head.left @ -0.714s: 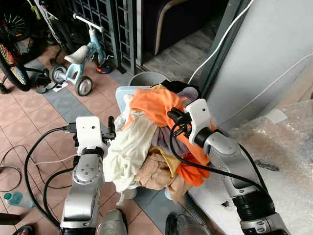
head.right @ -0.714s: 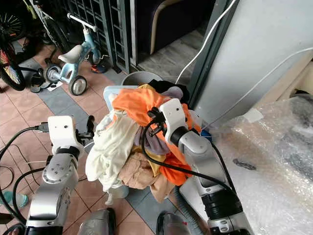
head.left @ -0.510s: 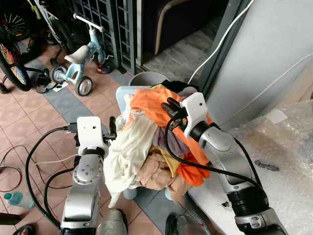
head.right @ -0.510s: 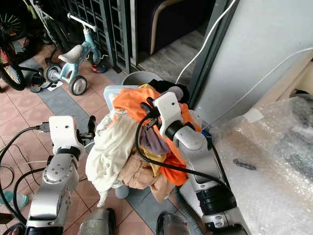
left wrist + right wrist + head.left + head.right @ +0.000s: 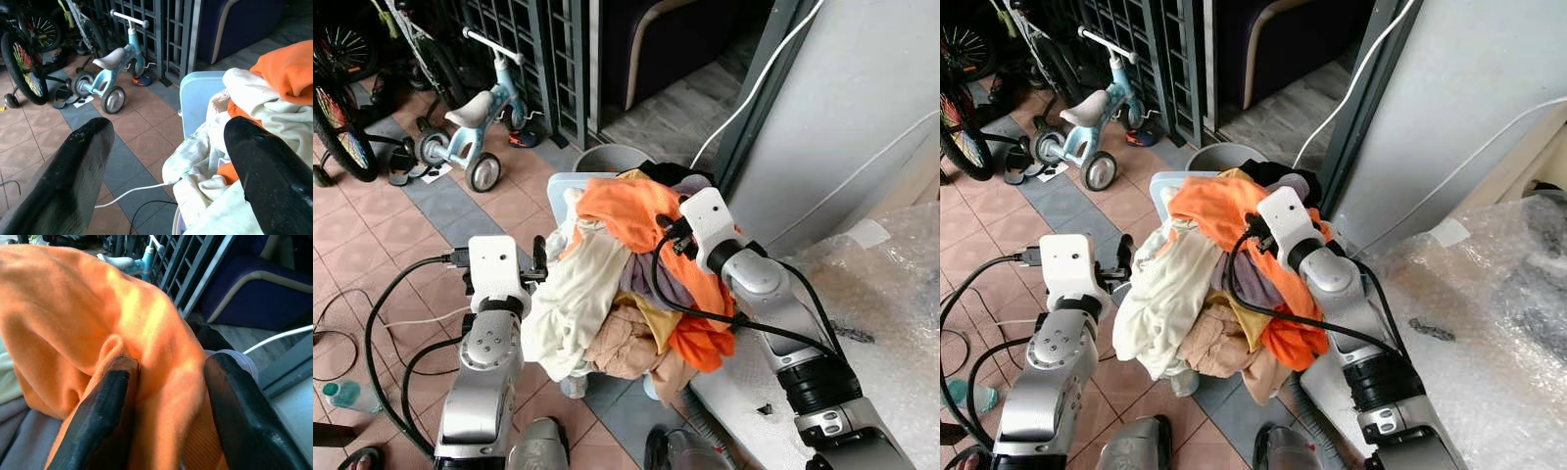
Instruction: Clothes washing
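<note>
Our right gripper (image 5: 161, 401) is pressed into the orange garment (image 5: 636, 211) at the top of the laundry pile (image 5: 617, 294). A fold of that cloth bunches between our two fingers (image 5: 98, 416), which sit apart around it; we cannot tell whether they truly pinch it, though their tips show against the fabric. The light blue basket (image 5: 200, 95) beneath is almost wholly covered, with just a rim corner showing. Our left gripper (image 5: 166, 161) hangs beside the pile with its fingers spread wide and holding nothing, a cream garment (image 5: 573, 294) draped just next to it. Beyond that gripper stands a child's tricycle (image 5: 475, 122), beside the bicycles.
</note>
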